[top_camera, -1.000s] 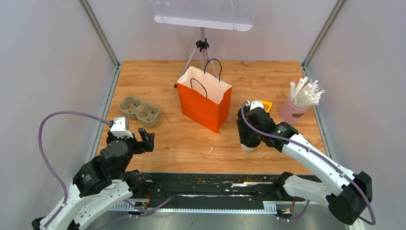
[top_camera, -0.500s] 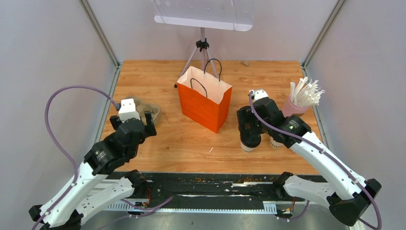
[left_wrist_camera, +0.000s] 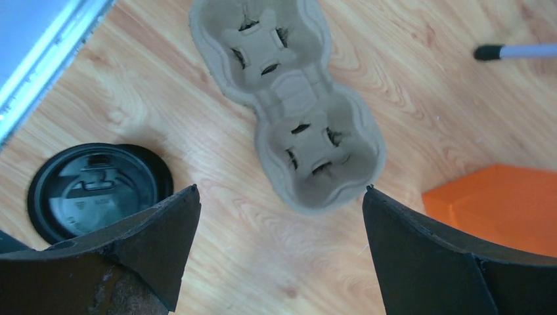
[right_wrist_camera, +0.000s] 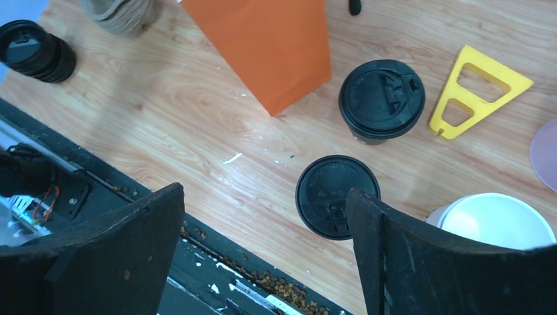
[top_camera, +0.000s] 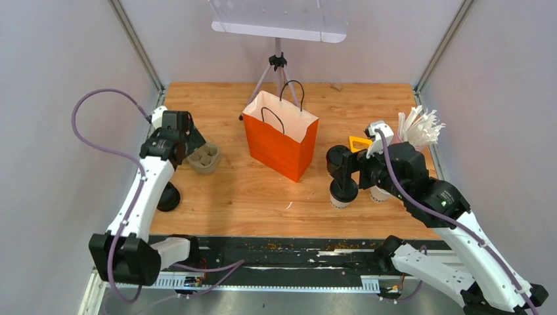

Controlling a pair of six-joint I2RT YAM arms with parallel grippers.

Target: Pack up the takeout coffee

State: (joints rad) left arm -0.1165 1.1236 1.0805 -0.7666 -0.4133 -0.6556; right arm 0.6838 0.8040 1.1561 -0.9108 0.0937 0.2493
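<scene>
Left hand [left_wrist_camera: 281, 190]: fingers spread wide, gripping nothing, hanging over the brown moulded-pulp two-well tray [left_wrist_camera: 289, 111]. The tray lies flat at the left of the wooden surface [top_camera: 249, 197].

Right hand [right_wrist_camera: 264, 190]: fingers wide apart, gripping nothing, above the right front of the surface.

Around:
- Orange paper bag [top_camera: 279, 141] stands upright mid-surface with its mouth open upward and black cord handles. It stands between the tray and the right-hand cups.
- Pale purple tripod [top_camera: 278, 65] is behind the bag.
- Flat yellow plastic triangle [right_wrist_camera: 479, 88] lies on the right.
- Pink cup of white straws [top_camera: 420, 125] is at far right, partly behind the right arm.

Cups, white paper with round black plastic lids:
- Near lidded cup [right_wrist_camera: 337, 195] is just inside the right finger in the wrist view.
- Far lidded cup [right_wrist_camera: 382, 98] is behind it. The two are close but apart, and this one sits beside the triangle.
- Lidless white cup [right_wrist_camera: 496, 220] is just right of the near one, partly hidden by the finger.
- All three are upright, long axis vertical.
- Black-lidded item [top_camera: 167, 197] stands at the left front beside the left arm. Its sides look dark, so I cannot tell whether it is a cup or a stack of lids.
</scene>
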